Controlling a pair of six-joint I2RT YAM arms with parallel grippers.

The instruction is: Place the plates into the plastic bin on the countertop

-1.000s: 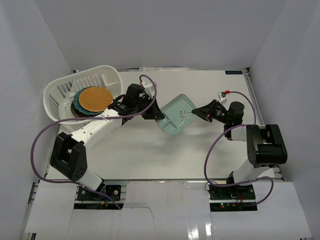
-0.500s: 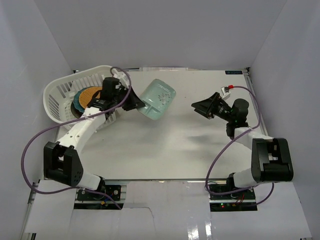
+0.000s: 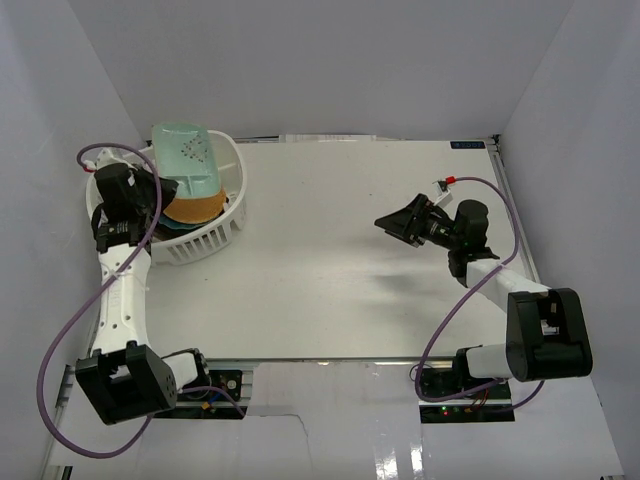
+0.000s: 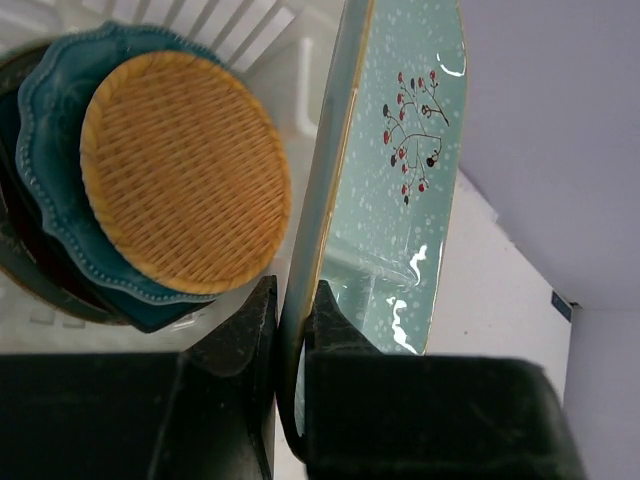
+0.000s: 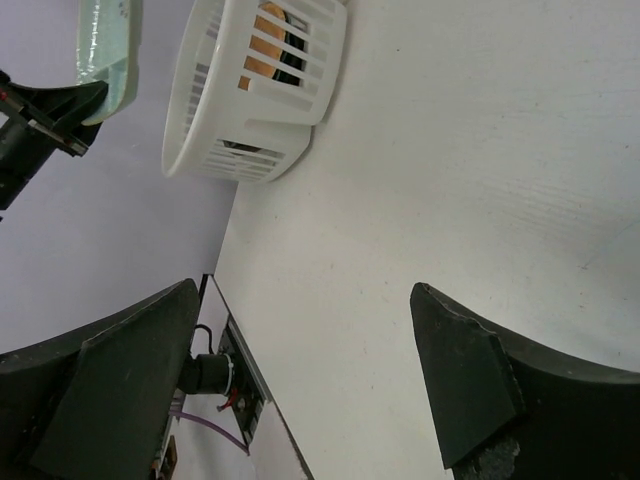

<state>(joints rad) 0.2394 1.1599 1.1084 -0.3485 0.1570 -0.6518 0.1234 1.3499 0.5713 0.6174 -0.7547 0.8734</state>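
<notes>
The pale-green rectangular tray with a red-berry twig motif stands on edge over the white plastic bin at the far left of the countertop. My left gripper is shut on the tray's lower rim, one finger on each face. Inside the bin the orange woven plate lies on the teal scalloped plate, with darker plates beneath. My right gripper hangs open and empty over the right part of the countertop, jaws wide apart.
White walls close in the countertop on three sides. In the right wrist view the bin and the held tray show far off, with the table's near metal edge and cabling below.
The left arm swung the tray from mid-table leftward to above the bin. The right gripper let go of the tray's other end and opened wide.
</notes>
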